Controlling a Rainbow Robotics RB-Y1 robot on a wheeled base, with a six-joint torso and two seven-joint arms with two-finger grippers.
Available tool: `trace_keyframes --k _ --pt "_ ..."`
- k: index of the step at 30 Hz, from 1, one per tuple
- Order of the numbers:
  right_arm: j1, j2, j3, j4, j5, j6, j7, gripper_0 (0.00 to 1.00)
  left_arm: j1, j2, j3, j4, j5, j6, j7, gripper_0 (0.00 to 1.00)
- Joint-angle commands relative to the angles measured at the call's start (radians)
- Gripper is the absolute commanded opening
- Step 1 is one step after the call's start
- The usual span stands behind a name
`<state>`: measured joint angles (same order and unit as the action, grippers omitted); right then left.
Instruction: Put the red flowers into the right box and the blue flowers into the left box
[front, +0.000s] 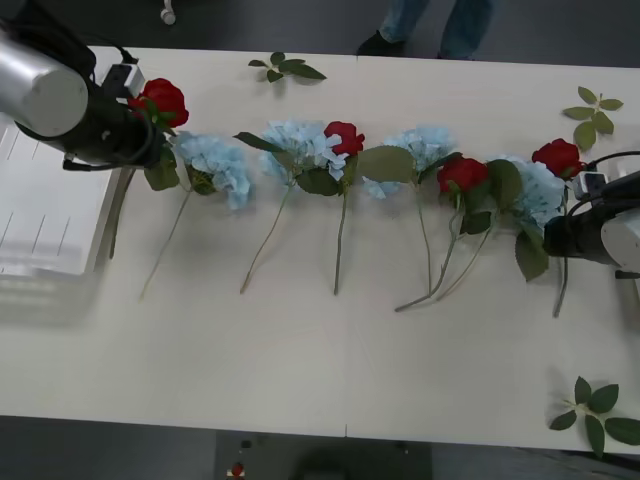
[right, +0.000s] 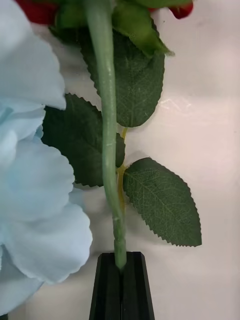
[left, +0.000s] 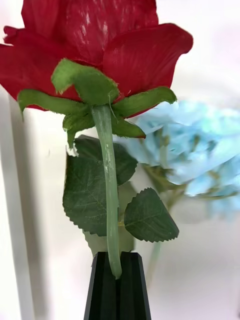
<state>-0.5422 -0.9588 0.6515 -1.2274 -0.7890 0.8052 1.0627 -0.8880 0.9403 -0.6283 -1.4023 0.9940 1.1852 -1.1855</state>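
Several red flowers and blue flowers lie in a row across the table. My left gripper (front: 138, 125) (left: 116, 260) is shut on the stem of the leftmost red rose (front: 162, 99) (left: 95, 45), beside a blue flower (front: 216, 165) (left: 200, 145). Its stem hangs beside the left box (front: 45, 215). At the row's right end my right gripper (front: 563, 236) (right: 120, 260) is shut on the stem (right: 107, 130) of a red rose (front: 558, 157), which lies against a blue flower (front: 540, 192) (right: 30, 175). Two red roses (front: 345, 137) (front: 462, 173) rest mid-row. The right box is out of view.
Loose green leaf sprigs lie at the back centre (front: 285, 68), back right (front: 592, 110) and front right (front: 598, 410). Bare tabletop (front: 300, 370) stretches in front of the flower stems.
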Motion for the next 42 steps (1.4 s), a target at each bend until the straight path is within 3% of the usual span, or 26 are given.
trace_keyframes --k 1,9,22,27,35,41,42 --pt "-0.004 -0.005 -0.007 -0.001 0.011 -0.008 -0.035 0.00 0.038 0.028 0.160 -0.072 0.012 0.097 -0.143 0.00" --pt "-0.005 -0.101 -0.024 -0.080 -0.019 0.006 -0.029 0.00 0.084 0.028 0.371 -0.165 0.015 0.244 -0.221 0.00" --pt "-0.005 -0.294 -0.181 -0.290 -0.144 0.310 -0.001 0.00 0.087 -0.011 0.381 -0.196 0.038 0.241 -0.180 0.00" --pt "-0.005 -0.376 -0.250 -0.374 -0.223 0.422 0.008 0.00 0.087 -0.075 0.381 -0.261 0.031 0.206 -0.046 0.00" --pt "-0.004 -0.442 -0.271 -0.313 -0.236 0.442 0.069 0.00 0.098 -0.173 0.381 -0.313 -0.037 0.163 0.072 0.00" --pt "-0.004 -0.442 -0.271 -0.170 -0.220 0.442 0.250 0.00 0.119 -0.189 0.381 -0.313 -0.101 0.159 0.063 0.00" --pt "-0.004 -0.442 -0.271 -0.139 -0.217 0.440 0.283 0.00 0.126 -0.189 0.381 -0.313 -0.106 0.159 0.056 0.04"
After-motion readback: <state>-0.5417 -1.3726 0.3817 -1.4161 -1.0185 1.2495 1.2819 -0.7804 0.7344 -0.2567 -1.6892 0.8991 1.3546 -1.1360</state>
